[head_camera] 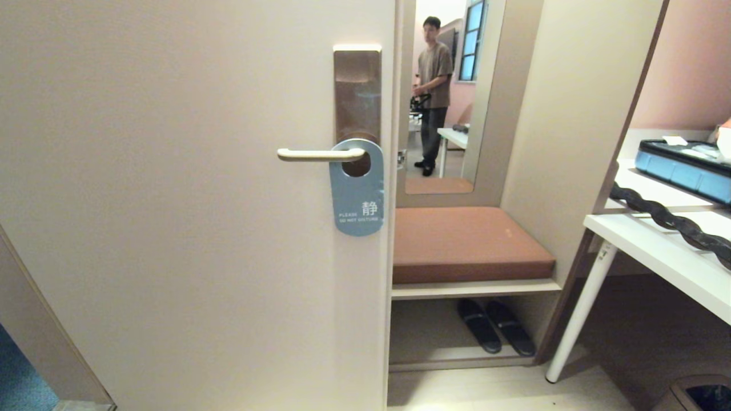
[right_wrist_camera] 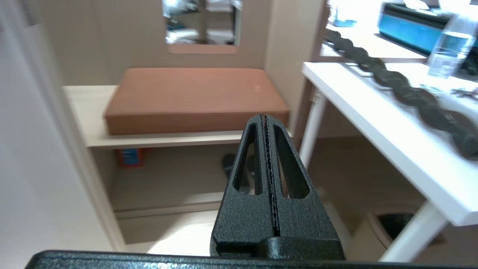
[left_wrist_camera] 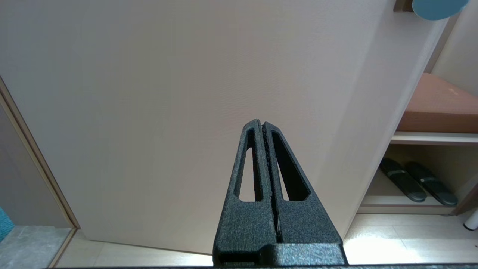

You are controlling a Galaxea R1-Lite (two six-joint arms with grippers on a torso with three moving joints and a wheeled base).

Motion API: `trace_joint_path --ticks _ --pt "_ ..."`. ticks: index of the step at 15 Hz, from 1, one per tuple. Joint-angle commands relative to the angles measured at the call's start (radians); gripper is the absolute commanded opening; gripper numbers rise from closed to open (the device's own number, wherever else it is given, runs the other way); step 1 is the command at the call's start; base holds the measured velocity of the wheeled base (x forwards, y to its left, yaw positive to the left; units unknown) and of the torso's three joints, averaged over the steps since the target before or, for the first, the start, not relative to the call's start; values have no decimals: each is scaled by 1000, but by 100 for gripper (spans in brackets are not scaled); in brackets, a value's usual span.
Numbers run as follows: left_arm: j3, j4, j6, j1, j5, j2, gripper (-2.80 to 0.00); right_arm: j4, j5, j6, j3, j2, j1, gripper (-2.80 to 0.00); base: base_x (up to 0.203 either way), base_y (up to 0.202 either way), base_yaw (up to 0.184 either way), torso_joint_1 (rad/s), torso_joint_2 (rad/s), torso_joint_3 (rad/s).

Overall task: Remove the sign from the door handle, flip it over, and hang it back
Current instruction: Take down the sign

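Both claws pressed together, empty | sign (head_camera: 357, 197) on door handle (head_camera: 320, 154) — blue face out | door edge (head_camera: 388, 257) beside bench (head_camera: 468, 242)

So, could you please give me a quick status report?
Left gripper shut, empty. Right gripper shut, empty. Sign on handle, blue face out. Nothing in the way.

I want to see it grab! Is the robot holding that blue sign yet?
No. Both grippers are shut on nothing; the sign hangs on the door handle.

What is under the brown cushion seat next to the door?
Under the brown cushion sits a shelf, and below it a pair of dark slippers on the lower board. The door hides the left part.
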Motion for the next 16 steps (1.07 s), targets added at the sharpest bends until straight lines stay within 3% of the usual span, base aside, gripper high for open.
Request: trace_joint_path --ticks 1,6,9,11,13,16 --pt "0 -1 -1 0 1 1 -280 -60 -35 1 -50 219 1 -280 0 0 0 0 0 0" --pt "0 -1 -1 0 1 1 -280 -243 -67 50 -115 509 -5 -280 0 0 0 0 0 0" --pt "0 -1 -1 0 1 1 -280 -384 -34 55 -146 681 -95 -280 0 0 0 0 0 0" --pt "0 -1 -1 0 1 1 -280 -486 82 41 -191 797 -200 -280 0 0 0 0 0 0" --pt "0 -1 -1 0 1 1 -280 -566 279 3 -230 886 -282 -280 0 0 0 0 0 0" --pt "0 -1 -1 0 1 1 -280 -673 484 -27 -252 976 -310 -280 0 0 0 0 0 0"
